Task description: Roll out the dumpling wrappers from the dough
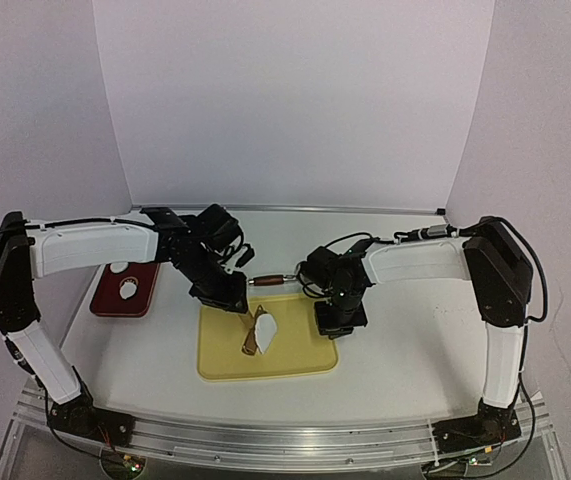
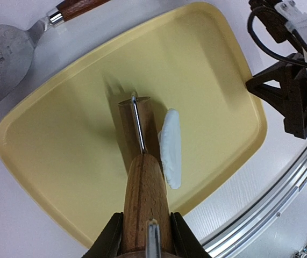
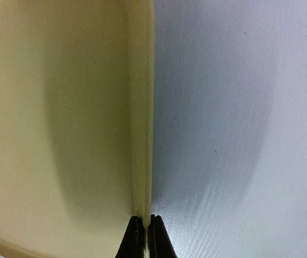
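A white flattened piece of dough (image 2: pixel 170 148) lies on the yellow tray (image 2: pixel 62 140), just right of a wooden roller (image 2: pixel 134 115). My left gripper (image 2: pixel 145 217) is shut on the roller's wooden handle (image 2: pixel 145 193), and the roller head rests on the tray. From above, the dough (image 1: pixel 267 333) and roller (image 1: pixel 254 336) sit mid-tray, below the left gripper (image 1: pixel 227 295). My right gripper (image 3: pixel 143 219) is shut on the yellow tray's right rim (image 3: pixel 141 107), which also shows in the top view under the right gripper (image 1: pixel 333 322). A small white round dumpling wrapper (image 1: pixel 128 290) lies on a dark red plate (image 1: pixel 105 302) at the left.
A metal spatula (image 2: pixel 2 51) with a wooden handle (image 1: pixel 270 281) lies on the table behind the tray. A second small white round piece of dough sits at the back of the red plate. White walls close in the back and sides. An aluminium rail (image 1: pixel 295 440) runs along the near edge.
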Robot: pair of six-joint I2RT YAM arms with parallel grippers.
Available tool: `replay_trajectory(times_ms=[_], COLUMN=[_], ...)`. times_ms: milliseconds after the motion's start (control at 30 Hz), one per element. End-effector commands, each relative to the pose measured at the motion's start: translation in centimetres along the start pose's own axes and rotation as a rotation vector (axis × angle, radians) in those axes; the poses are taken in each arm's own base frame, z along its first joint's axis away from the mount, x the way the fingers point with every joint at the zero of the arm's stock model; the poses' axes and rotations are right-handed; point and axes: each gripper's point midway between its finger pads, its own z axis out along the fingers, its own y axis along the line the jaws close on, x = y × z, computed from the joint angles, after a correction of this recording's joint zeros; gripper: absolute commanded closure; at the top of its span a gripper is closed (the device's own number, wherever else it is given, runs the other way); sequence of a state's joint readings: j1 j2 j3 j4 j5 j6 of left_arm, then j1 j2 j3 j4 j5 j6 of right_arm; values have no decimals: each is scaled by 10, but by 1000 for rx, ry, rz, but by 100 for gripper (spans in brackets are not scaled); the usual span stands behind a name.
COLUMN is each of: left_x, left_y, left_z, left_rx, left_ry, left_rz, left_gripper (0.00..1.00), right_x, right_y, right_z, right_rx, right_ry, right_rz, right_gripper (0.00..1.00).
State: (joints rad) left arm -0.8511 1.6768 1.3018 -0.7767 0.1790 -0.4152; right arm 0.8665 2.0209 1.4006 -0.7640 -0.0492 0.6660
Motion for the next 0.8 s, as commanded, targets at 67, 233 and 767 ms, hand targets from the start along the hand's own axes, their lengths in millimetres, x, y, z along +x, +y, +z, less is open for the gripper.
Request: replay_trajectory(times_ms=[67, 233, 767], left_x=[-21, -22, -24], left_y=[-56, -62, -86], left_z=[-30, -34, -61], left_rx=[168, 148, 188], left_ry=[-126, -131, -134], left_rz=[86, 86, 223], left_gripper=[100, 100, 100], right_x=[-6, -4, -3], right_y=[-3, -4, -5], right_z=[-22, -22, -27], right_rx=[16, 17, 12], right_ry=[-37, -34, -41], right_rz=[-17, -19, -56], right_gripper=[100, 100, 100])
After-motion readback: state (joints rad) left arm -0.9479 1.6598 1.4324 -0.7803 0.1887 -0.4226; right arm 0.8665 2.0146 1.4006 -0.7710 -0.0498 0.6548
